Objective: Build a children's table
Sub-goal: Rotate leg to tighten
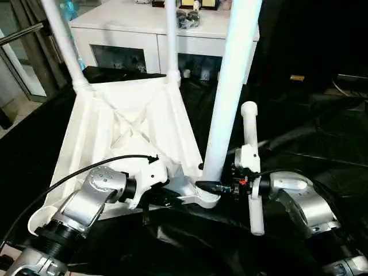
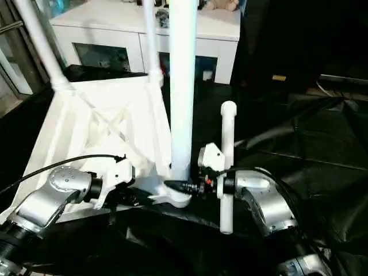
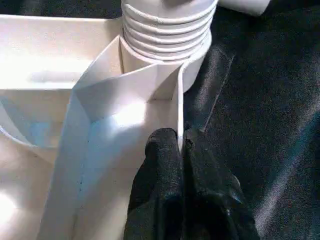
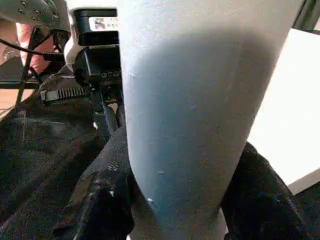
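Observation:
The white tabletop lies upside down on black cloth, ribbed underside up. Two white legs stand in its far corner sockets. A third leg stands upright in the near right socket. My right gripper is shut on this leg just above the socket, one black finger on each side. My left gripper is shut on a thin rib of the tabletop right beside the same socket's ridged collar. A thinner white tube runs alongside my right wrist.
A white cabinet with glass doors stands close behind the tabletop, with small items on top. Wrinkled black cloth covers the floor to the right and front. A black cable arcs over my left forearm.

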